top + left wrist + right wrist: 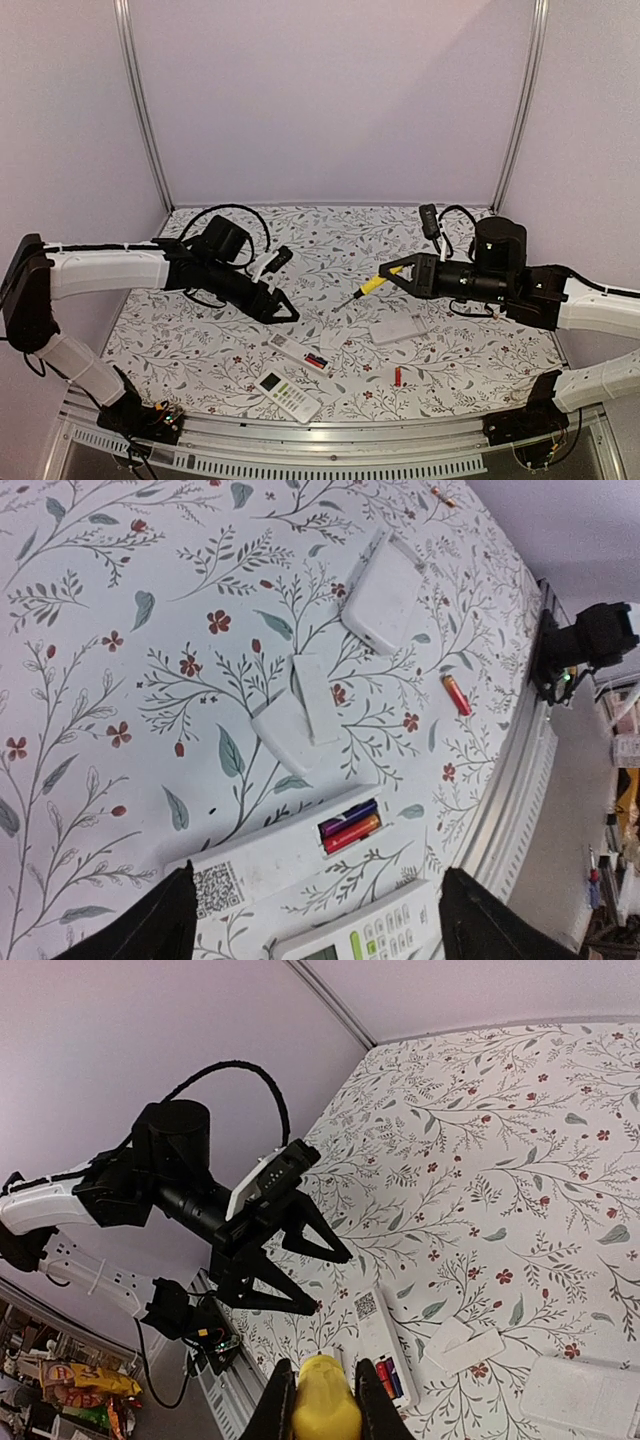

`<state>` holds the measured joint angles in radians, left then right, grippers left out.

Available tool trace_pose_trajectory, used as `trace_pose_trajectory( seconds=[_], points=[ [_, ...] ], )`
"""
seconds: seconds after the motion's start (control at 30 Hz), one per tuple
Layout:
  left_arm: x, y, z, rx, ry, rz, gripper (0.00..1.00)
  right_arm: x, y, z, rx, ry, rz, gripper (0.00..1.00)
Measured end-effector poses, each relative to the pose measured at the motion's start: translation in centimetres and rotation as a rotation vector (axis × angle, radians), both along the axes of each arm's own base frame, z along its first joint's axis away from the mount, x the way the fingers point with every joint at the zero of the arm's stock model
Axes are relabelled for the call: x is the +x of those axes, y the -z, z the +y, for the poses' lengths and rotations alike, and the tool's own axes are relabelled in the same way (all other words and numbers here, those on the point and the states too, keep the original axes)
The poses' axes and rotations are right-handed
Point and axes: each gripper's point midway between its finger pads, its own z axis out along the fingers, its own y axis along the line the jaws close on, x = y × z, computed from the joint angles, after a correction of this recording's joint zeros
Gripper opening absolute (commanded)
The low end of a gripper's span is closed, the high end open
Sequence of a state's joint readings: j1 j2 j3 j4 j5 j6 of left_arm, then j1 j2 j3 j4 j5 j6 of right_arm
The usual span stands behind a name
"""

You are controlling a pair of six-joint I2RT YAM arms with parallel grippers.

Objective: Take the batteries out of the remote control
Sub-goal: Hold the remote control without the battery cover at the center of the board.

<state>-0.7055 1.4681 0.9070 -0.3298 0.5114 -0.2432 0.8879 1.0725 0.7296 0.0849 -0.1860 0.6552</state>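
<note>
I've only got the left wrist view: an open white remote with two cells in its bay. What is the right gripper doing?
Observer: The right gripper is shut on a yellow-handled screwdriver, held up off the table.
Operator: Where does its tip point?
Observer: Diagonally down toward the robot's left, apart from the open white remote control.
Operator: And my left gripper, is it touching anything?
Observer: No, the left gripper hangs open above that remote, touching nothing.
</note>
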Motion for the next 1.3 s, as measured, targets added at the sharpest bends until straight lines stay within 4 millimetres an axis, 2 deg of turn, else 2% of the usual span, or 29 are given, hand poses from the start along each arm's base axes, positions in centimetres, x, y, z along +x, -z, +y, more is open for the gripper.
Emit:
trace_pose_trajectory(
  seconds=[0.23,0.5,0.73,0.93,1.13,1.3],
  points=[
    [1.1,3.9,-1.1,0.081,0.039,0.077,0.83,0.3,1.2,-0.5,-0.030,0.033,0.017,0.00],
    [0.5,7.0,-1.0,0.135,0.077,0.143,0.82,0.3,2.2,-0.7,-0.044,0.040,0.035,0.00],
    [-0.1,7.9,-0.6,0.154,0.087,0.162,0.82,0.3,2.4,-0.7,-0.045,0.041,0.037,0.00],
    [-1.6,9.4,0.7,0.190,0.091,0.207,0.81,0.2,2.6,-0.8,-0.048,0.041,0.039,0.00],
    [-2.8,9.4,1.3,0.224,0.101,0.182,0.81,0.2,2.6,-0.8,-0.047,0.041,0.038,0.00],
    [-4.2,9.0,0.8,0.288,0.135,0.089,0.81,0.3,2.7,-0.9,-0.048,0.049,0.040,0.00]
  ],
)
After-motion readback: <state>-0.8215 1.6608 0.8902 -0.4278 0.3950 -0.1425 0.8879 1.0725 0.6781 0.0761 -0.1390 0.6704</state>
